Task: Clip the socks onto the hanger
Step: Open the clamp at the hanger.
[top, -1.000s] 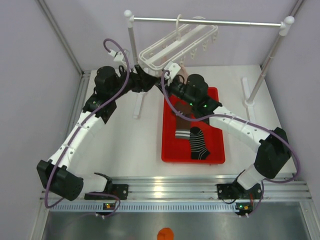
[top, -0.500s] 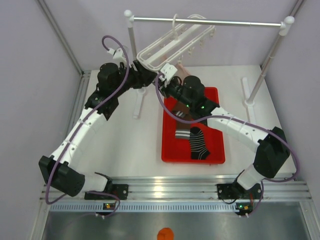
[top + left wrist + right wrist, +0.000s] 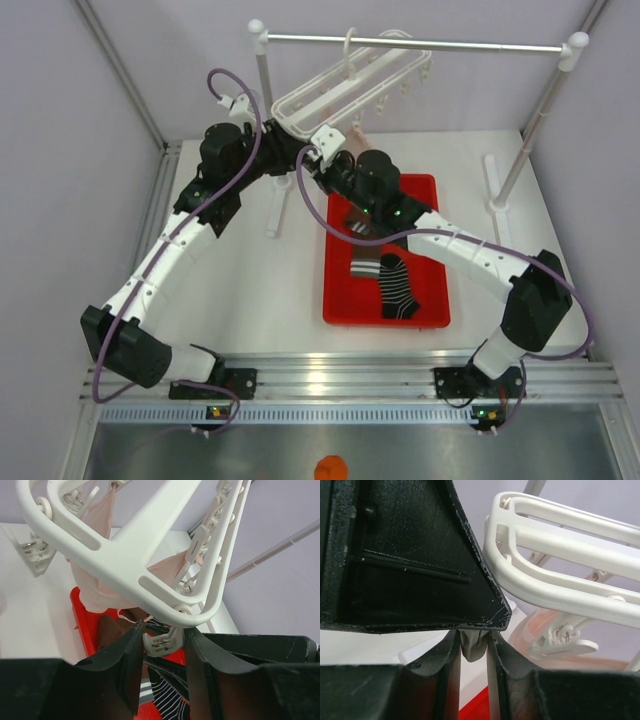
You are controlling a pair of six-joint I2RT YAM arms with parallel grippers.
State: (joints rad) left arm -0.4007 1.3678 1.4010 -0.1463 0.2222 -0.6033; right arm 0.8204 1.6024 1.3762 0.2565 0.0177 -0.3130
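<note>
The white hanger hangs tilted off the crossbar, upper middle of the frame. The left fingers are clamped on its corner peg, and the right fingers are squeezing a white peg too. The socks are lying in the red tray on the desk, centre-right.

Reaching far with left arm and right arm, nearly touching at the wrists. Pinching with left gripper and right gripper, fingers down to narrow gaps.
</note>
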